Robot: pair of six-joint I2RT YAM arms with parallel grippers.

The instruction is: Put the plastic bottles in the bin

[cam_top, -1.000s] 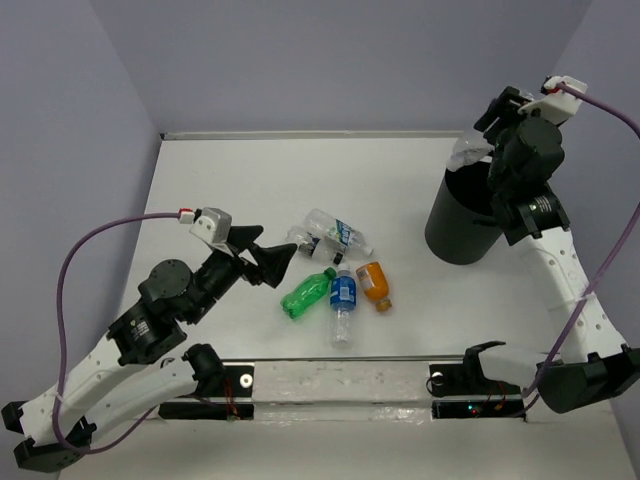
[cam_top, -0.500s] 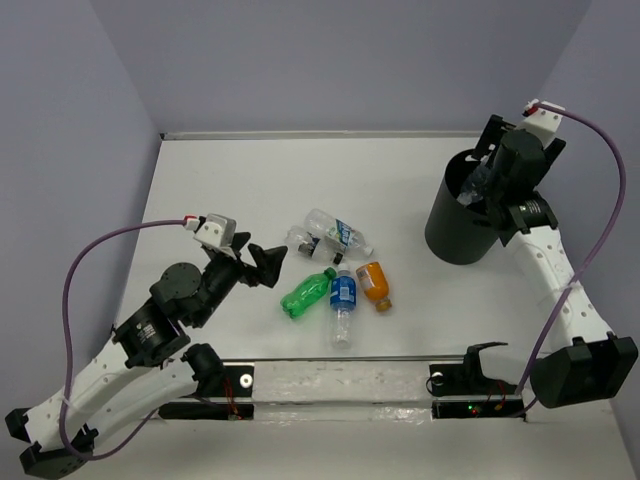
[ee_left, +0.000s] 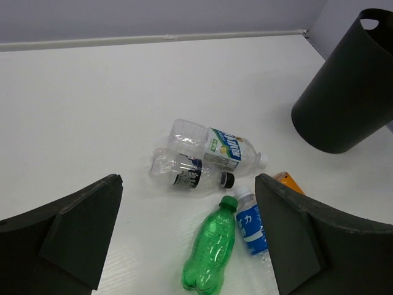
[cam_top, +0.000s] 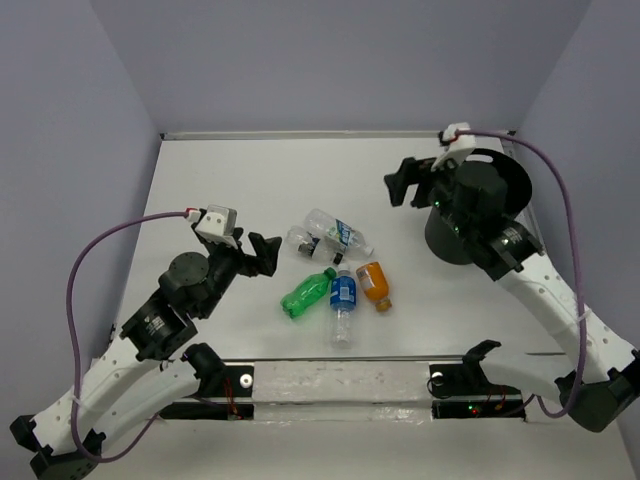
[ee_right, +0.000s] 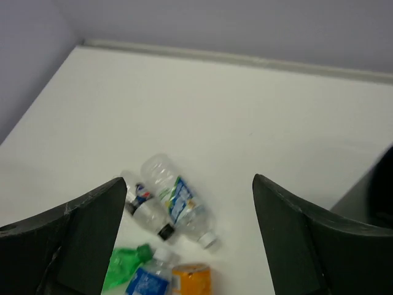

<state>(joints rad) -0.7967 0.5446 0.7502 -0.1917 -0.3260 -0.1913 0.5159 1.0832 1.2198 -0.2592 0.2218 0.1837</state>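
I had the white table [cam_top: 250, 180] filling most of the overhead frame. The tall black cylindrical plastic bin [cam_top: 450, 240] stood at the right of it, partly behind the right arm, and I could not see inside it.

The right gripper [cam_top: 402, 187] hung just left of the bin's rim, jaws spread wide and holding nothing. The left gripper [cam_top: 268, 252], at centre left, was equally wide and empty, aimed at the pile.

Five plastic bottles lay in a loose cluster at mid-frame, well apart from the bin:
- a clear one with a green-and-blue label [cam_top: 335, 232]
- a crumpled clear one with a black cap [cam_top: 308, 245], just beside the first
- a green one [cam_top: 306, 294]
- a blue-labelled one [cam_top: 343, 300]
- a short orange one [cam_top: 375, 283] on the side nearest the bin

I judged we were between deliveries, with the next pick due. That called for lowering one gripper over an outer bottle, straddling its body crosswise. The orange suited the right arm and the green the left.
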